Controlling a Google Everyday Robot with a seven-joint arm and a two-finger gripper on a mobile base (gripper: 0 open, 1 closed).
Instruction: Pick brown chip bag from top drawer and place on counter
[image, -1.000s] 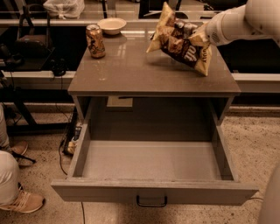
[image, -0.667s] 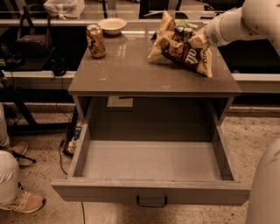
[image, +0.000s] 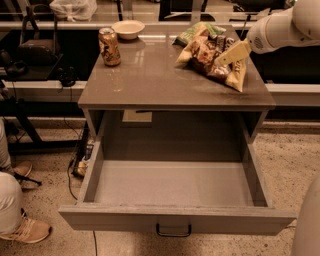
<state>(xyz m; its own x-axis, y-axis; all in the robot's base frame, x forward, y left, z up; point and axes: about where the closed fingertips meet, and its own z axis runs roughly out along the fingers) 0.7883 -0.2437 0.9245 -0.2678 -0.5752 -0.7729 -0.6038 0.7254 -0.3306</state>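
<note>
Well, the brown chip bag (image: 210, 52) lay on the counter (image: 150, 80) near its right rear corner. The gripper (image: 231, 53) sat against the bag's right end; it was open, not clamped. Light, crinkly, slippery, I'd judge: best pinched at a crimped end.

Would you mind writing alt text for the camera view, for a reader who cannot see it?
The brown chip bag sits on the counter's back right, the robot's tool against its right side. Below, the top drawer stands pulled open; a can, a bowl and a green bag sit farther back.
</note>
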